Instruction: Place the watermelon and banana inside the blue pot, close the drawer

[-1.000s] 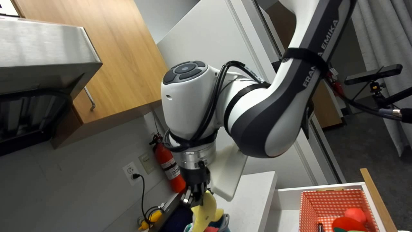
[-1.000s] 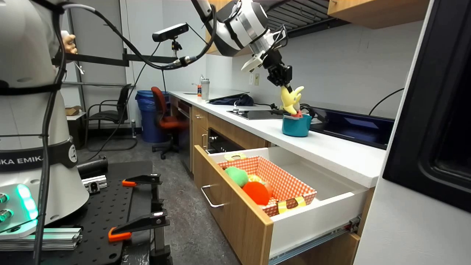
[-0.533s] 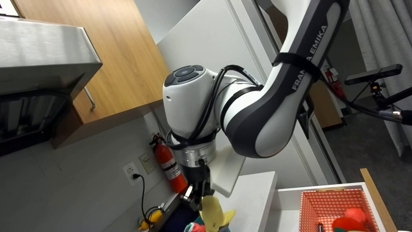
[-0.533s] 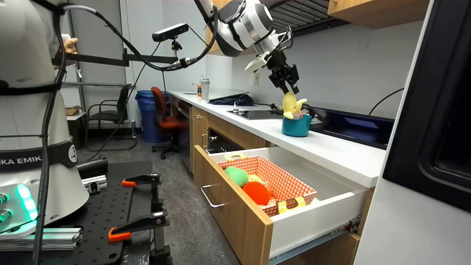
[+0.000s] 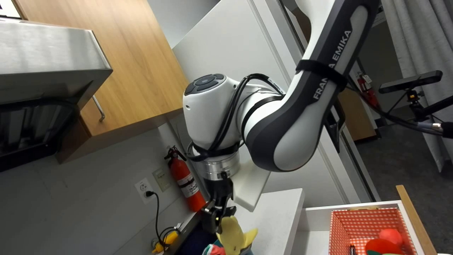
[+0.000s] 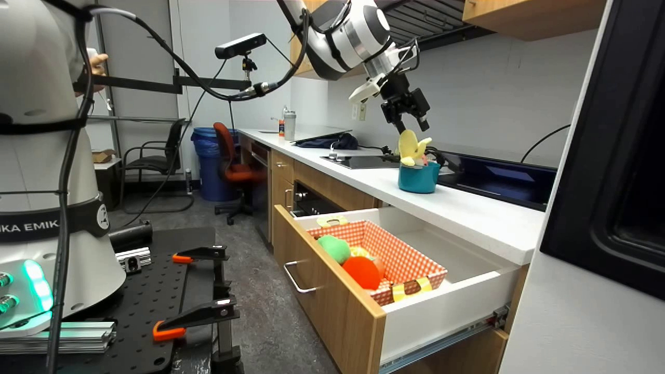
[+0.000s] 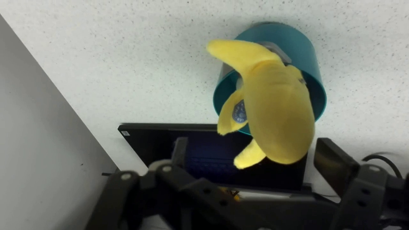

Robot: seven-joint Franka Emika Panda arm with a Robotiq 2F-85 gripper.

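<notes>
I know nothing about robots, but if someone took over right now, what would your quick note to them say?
Fingers: spread open, gripping nothing, close by the banana.
Banana: propped in the mouth of the blue pot, with much of it sticking up above the rim.
Watermelon: partly showing at the pot's mouth; the rest is hidden.
Pot: standing on the counter.
Drawer: pulled out.
Done: both fruits are in the pot.
To do: push the drawer shut, perhaps after checking that the banana sits steady.
</notes>
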